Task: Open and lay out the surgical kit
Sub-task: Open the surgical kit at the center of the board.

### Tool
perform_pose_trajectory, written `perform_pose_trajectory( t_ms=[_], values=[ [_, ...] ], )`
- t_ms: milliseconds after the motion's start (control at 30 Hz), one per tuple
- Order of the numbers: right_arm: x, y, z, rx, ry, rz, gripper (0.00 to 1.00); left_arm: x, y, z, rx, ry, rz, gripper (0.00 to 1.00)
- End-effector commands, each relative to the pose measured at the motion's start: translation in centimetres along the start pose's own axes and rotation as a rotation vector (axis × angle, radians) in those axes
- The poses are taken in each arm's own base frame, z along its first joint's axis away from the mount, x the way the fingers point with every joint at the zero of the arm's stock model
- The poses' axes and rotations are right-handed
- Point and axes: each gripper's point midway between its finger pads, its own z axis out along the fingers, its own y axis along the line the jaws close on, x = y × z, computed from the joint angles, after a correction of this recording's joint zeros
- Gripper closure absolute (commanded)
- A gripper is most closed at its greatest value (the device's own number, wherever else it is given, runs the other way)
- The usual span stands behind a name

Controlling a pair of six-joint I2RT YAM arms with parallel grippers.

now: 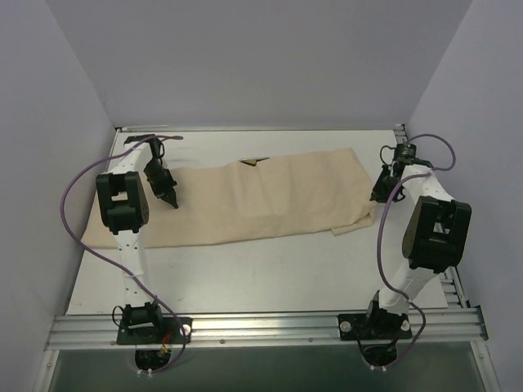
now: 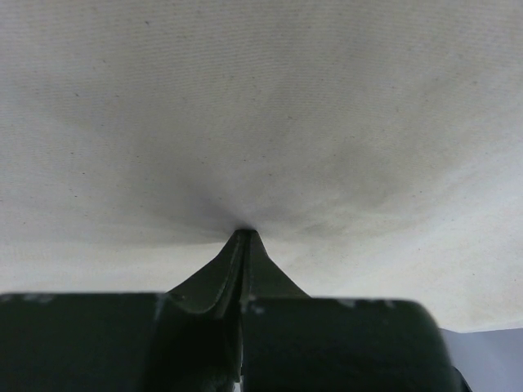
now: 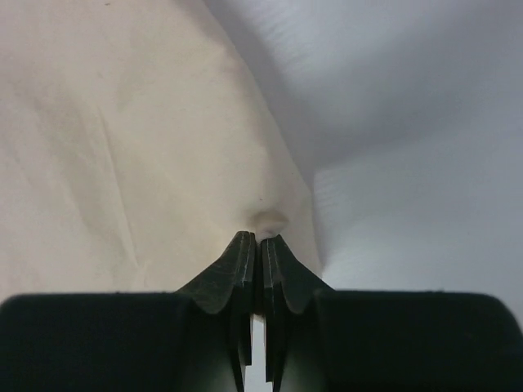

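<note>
Cloth wrap (image 1: 261, 200), beige, is laid lengthwise across the middle of the table (image 1: 270, 278), w/ its left end near the left wall and its right end beside the right arm. Left claw (image 1: 170, 198) is set down on the wrap's left part. In the left wrist view its jaws are pressed together on a pinch of fabric, w/ creases drawn in toward the tips. Right claw (image 1: 381, 194) is placed at the wrap's right edge, approx. at the near corner. In the right wrist view its jaws are closed on a small pucker of cloth. A small dark-and-yellow item (image 1: 255, 161) is seen at the wrap's far edge but can't be identified.
</note>
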Motion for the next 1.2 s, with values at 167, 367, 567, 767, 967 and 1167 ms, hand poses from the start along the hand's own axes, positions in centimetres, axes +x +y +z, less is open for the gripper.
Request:
perform_pose_trajectory(
  t_ms=[167, 367, 567, 767, 967, 1167],
  values=[
    [-1.6, 18.4, -6.8, -0.115, -0.195, -0.418, 1.0, -0.6, -1.9, 0.4, 0.026, -0.076, 0.066, 0.98],
    [10.7, 28.2, -5.9, -0.213, 0.011, -0.723, 1.0, -0.2, -1.8, 0.5, 0.018, -0.069, 0.069, 0.98],
    [14.0, 26.9, -5.7, -0.251, 0.048, -0.703, 0.44, -0.5, -1.6, -0.1, 0.0, -0.085, 0.077, 0.98],
    [7.1, 22.5, -7.5, -0.286, -0.053, -0.443, 0.29, -0.7, -1.7, -0.5, -0.003, -0.094, 0.085, 0.98],
    [8.1, 18.8, -4.8, -0.321, 0.043, -0.286, 0.33, -0.5, -1.6, -0.8, -0.007, -0.088, 0.095, 0.98],
    [8.8, 19.6, -3.5, -0.513, 0.103, -0.194, 0.32, 0.1, -1.5, -0.7, 0.001, -0.074, 0.094, 0.98]
  ],
)
